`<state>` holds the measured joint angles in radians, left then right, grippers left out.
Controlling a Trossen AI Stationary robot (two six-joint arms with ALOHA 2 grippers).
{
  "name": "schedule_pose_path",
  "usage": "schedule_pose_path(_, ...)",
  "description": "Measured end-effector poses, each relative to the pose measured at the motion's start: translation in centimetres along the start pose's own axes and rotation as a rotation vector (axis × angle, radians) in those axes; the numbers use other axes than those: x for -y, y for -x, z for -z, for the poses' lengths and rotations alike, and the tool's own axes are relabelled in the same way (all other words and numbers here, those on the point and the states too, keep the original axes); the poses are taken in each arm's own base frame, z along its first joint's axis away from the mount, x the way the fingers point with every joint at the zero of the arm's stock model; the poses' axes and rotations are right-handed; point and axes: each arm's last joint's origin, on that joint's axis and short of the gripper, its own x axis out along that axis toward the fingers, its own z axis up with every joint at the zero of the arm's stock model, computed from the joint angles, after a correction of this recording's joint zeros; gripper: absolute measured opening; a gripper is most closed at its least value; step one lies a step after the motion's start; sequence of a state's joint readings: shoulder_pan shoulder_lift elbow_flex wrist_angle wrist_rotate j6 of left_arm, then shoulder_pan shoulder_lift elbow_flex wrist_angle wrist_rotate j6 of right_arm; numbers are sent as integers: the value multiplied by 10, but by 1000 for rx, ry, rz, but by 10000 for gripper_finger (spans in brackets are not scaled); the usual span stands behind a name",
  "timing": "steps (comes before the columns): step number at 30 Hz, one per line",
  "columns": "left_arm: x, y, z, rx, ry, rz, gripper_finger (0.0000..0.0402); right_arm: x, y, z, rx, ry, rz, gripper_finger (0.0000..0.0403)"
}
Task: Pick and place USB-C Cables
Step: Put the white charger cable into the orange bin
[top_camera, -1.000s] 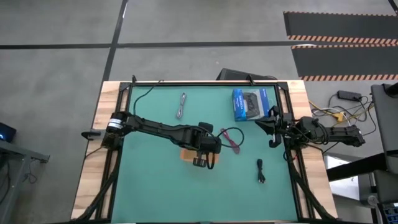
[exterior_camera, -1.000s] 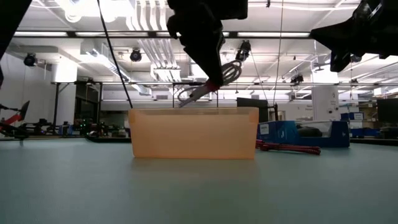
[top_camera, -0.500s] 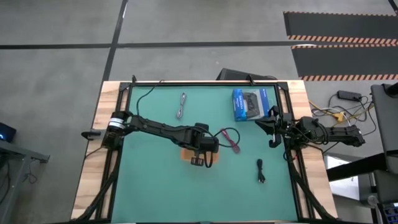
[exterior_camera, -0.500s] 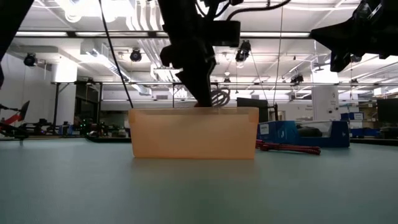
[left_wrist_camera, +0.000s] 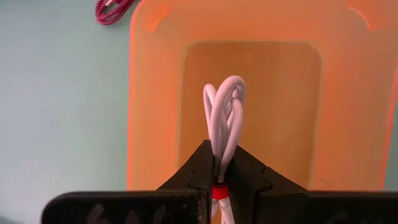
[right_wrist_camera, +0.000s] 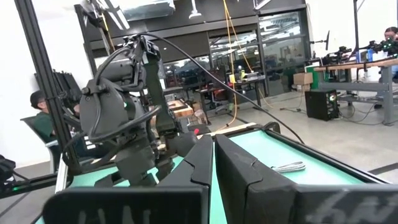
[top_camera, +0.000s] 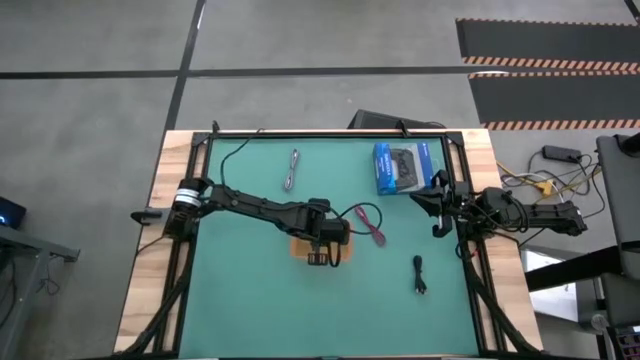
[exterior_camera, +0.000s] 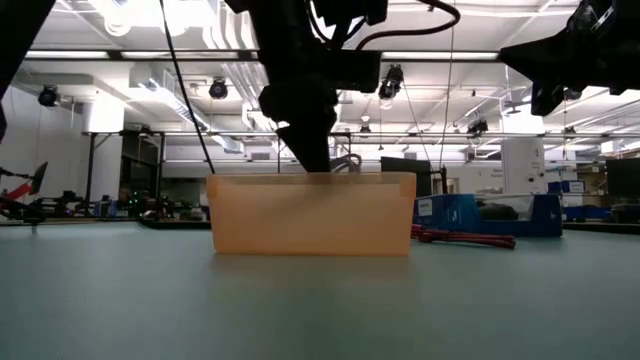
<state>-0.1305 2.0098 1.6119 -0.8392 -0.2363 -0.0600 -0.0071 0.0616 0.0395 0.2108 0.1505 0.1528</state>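
Green matting covers the bench (top_camera: 240, 290), and right at its middle the left gripper (left_wrist_camera: 217, 180) has its jaws pinching the white cable (left_wrist_camera: 224, 121) just by a red band, the looped bundle standing up between them. It hangs directly over the orange tray (left_wrist_camera: 155, 93), whose floor looks bare beneath the loops. From the low view the gripper is down at the tray's rim, so this reads as the placing step: the white cable is about to go in. The next move, I'd judge, calls for the jaws to part and let the bundle drop flat, then a lift clear of the walls without snagging a loop.

Three more cables wait on the mat. The magenta cable (top_camera: 375, 230) lies just beside the tray on its right, the silver-grey cable (top_camera: 291, 170) sits well apart toward the far edge, and the black cable (top_camera: 419, 275) rests near the right side. All are thin, folded and limp. The right gripper (top_camera: 438, 218) waits at the right edge of the bench, jaws pressed together, near the blue box (top_camera: 402, 167)
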Motion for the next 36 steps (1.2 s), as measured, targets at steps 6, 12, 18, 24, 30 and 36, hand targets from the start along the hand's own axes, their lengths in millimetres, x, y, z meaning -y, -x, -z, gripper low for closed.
schedule_pose_path(6,-3,-2,-4,42,30,0,10,0,0,1,-6,1,1,9)
schedule_pose_path(12,-4,-4,-5,62,35,1,10,1,0,3,-32,5,13,9)
schedule_pose_path(18,-4,-5,-6,76,38,2,10,1,0,4,-40,6,15,9)
schedule_pose_path(24,-2,-16,5,39,25,-3,10,1,0,4,-40,3,15,9)
schedule_pose_path(30,-1,-22,8,51,30,-6,14,1,0,4,-43,3,15,9)
schedule_pose_path(36,-1,-23,9,47,28,-8,16,1,0,4,-43,4,15,9)
